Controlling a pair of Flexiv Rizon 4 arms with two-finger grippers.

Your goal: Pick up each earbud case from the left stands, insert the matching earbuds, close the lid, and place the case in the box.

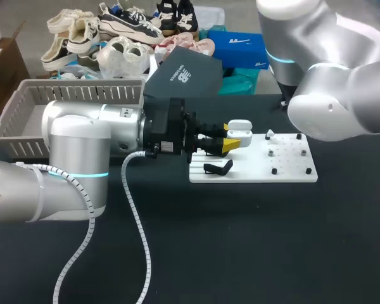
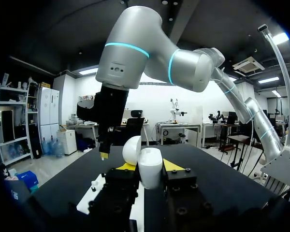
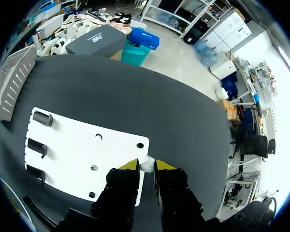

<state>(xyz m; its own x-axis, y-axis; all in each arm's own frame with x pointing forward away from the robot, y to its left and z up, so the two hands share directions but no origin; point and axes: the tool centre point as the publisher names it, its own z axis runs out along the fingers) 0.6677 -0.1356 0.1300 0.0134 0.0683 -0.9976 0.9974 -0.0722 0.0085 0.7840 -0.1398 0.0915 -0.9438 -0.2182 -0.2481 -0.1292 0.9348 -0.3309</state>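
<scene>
My left gripper point(image 1: 230, 137) is shut on a white earbud case point(image 1: 240, 128) with its lid up, held over the far left part of the white board point(image 1: 285, 168). The left wrist view shows the case point(image 2: 151, 169) clamped between both yellow tips. High over the board's right side, my right gripper point(image 3: 146, 166) is shut on a small white earbud point(image 3: 146, 164). My right arm's body point(image 1: 332, 114) hides most of that gripper in the head view. Another white earbud point(image 1: 270, 133) sits on the board's far edge. An empty black stand point(image 1: 216, 168) is at the board's left.
A grey slatted basket point(image 1: 25, 107) stands at the back left behind my left arm. A dark shoe box point(image 1: 183, 73) and a pile of shoes lie along the back. In the right wrist view black stands point(image 3: 41, 118) line the board's point(image 3: 77, 154) left side.
</scene>
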